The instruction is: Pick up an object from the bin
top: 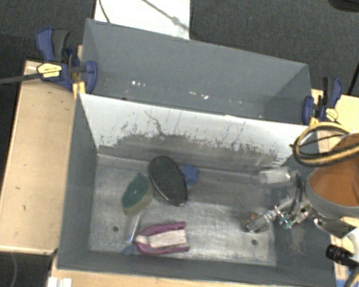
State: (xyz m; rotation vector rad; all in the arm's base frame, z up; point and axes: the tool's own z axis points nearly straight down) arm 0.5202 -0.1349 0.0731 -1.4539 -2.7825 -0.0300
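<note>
My gripper point(263, 220) is low in the right part of the bin, close to the floor, with bare floor under its tip. No loose thing lies beneath it. The nearest loose things are left of it: a dark grey oval disc point(167, 180) leaning near the middle, and a purple and white thing point(162, 237) lying by the front wall. A pale whitish piece point(274, 177) sits just behind the gripper by the back right corner; I cannot tell whether it is loose.
A green rounded pad point(136, 193) lies left of the disc, and a small blue thing point(190, 173) peeks out behind the disc. The arm with its orange cover and cables comes in over the bin's right wall.
</note>
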